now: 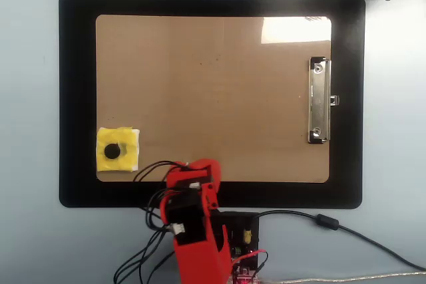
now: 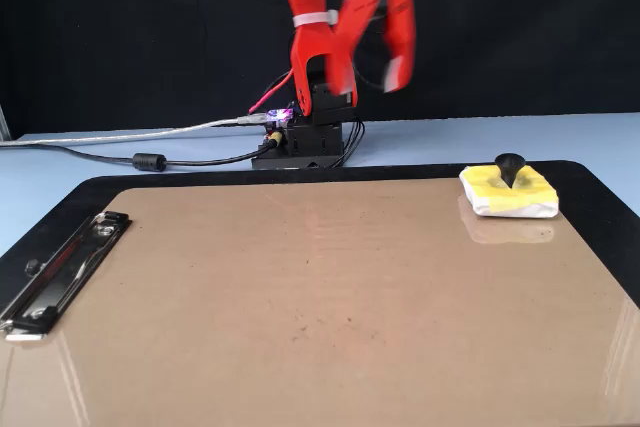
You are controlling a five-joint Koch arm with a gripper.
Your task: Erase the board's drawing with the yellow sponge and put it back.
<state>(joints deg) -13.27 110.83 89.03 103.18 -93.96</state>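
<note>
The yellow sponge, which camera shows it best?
The overhead view: the yellow sponge shows its whole square top and central black knob, unobstructed, on the board corner. The fixed view shows it low, side-on.

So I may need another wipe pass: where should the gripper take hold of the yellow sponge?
By the black knob at the centre of the yellow sponge, coming straight down. The sponge lies flat at the board's corner and the knob stands upright, tapering downward, so it is probably the easiest part for the jaws to close on.
</note>
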